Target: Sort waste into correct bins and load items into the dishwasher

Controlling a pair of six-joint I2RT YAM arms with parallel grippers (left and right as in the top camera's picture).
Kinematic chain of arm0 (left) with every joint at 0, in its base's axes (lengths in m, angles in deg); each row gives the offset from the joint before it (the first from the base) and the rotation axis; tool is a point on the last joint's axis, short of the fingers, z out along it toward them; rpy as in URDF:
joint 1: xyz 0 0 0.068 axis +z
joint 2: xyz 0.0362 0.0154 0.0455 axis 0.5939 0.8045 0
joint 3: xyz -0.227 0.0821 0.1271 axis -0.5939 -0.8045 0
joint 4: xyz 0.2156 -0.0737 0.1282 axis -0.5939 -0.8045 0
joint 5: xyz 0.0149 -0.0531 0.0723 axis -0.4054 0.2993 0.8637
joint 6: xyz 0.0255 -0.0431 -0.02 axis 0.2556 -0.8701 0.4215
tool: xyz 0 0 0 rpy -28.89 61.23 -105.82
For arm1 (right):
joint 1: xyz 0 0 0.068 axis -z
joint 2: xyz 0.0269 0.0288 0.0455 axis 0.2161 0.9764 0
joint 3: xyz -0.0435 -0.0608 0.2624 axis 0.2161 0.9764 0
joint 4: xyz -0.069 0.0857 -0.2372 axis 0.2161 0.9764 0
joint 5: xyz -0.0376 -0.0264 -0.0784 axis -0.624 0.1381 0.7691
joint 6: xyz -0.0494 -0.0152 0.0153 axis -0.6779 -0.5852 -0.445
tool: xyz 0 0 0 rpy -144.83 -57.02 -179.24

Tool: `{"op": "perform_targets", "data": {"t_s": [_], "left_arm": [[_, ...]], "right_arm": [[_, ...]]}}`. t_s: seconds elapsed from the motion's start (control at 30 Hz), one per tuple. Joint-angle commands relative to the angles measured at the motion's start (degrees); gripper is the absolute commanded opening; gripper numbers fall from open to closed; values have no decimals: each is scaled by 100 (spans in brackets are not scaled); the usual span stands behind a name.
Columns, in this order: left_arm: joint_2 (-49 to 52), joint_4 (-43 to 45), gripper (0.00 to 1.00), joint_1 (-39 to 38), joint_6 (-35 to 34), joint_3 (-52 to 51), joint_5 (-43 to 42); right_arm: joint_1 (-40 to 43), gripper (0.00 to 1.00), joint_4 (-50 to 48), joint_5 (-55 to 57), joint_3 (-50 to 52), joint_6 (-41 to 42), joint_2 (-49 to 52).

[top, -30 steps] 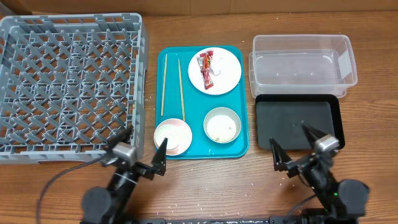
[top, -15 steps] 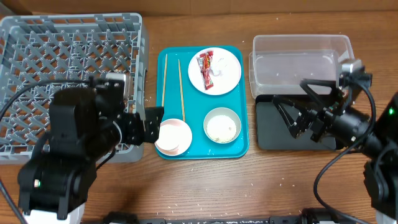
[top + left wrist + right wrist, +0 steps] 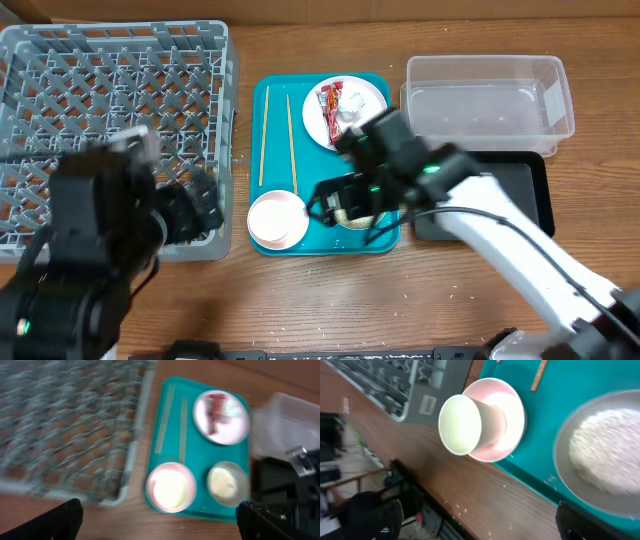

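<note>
Cup (image 3: 462, 425) in pink bowl (image 3: 515, 407), rice (image 3: 610, 455) in grey bowl (image 3: 563, 452)

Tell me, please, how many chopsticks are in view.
2. Both lie on the teal tray, left side: one chopstick near its left rim, the other just right of it, roughly parallel.

No legible txt anywhere. Small pale label (image 3: 426, 405) on grey rack (image 3: 380, 380) wall, right wrist view: marks too blurred to read. Red-white wrapper (image 3: 331, 102) on plate (image 3: 372, 92): print visible, unreadable. Left wrist view too blurred for lettering.
</note>
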Motion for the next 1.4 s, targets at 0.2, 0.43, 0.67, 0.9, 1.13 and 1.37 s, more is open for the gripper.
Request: {"op": "perform_targets", "data": {"t_s": [0.2,0.43,0.67,0.9,1.13,1.37], "left_arm": [[-179,-1086,100,46,-778,162,1818],[-179,-1314,100,46,-776,162,1659],[-179,-1353,100,46,-774,162,1652],[-66,-1038,100,46,-728,151,1541],[490,-42,100,46,610,151,-1659],[1147,868,100,46,946,151,-4706]], "right_arm": [[-1447,71,-1294,1939,-17,850,1139],[-1652,50,-1878,2328,-11,938,1976],[-1617,8,-1777,2284,-72,933,1908],[-1377,4,-1436,1867,-334,933,1069],[-302,4,-1080,625,-363,-13,-568],[1325,4,-748,-1709,-363,-933,-1829]]}}
